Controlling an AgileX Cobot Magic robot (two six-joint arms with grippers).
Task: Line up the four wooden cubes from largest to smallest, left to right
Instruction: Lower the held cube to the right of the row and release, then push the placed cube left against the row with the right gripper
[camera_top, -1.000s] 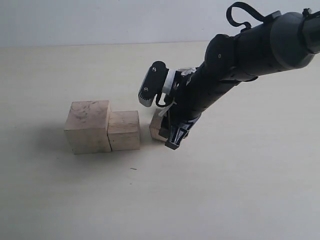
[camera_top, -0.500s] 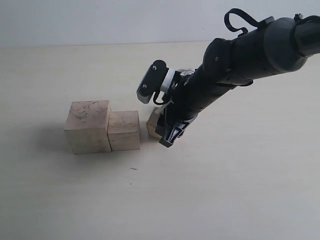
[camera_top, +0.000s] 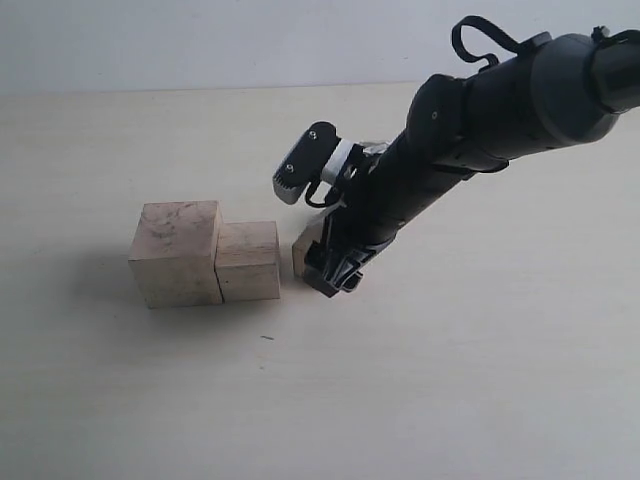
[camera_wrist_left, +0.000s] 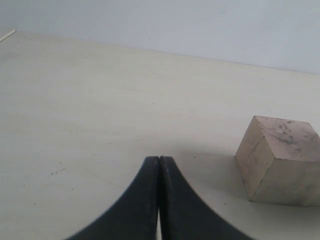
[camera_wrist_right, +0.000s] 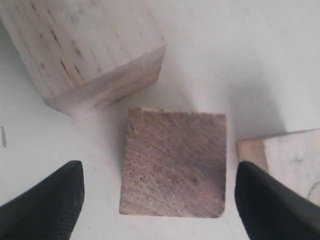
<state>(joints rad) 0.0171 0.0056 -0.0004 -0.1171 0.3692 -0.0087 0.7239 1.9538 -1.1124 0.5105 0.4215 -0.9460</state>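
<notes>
Fingers (camera_wrist_right: 47, 202) on right arm (camera_top: 480, 120) straddle darker cube (camera_wrist_right: 174, 162) without touching it.

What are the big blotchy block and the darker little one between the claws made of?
The largest cube looks like bare, unvarnished pale wood: its faces are matte, and the top has grey mottling. The darker cube also looks like raw wood, but browner, with fine grain lines and no sheen. Whether they are solid, I cannot tell.
</notes>
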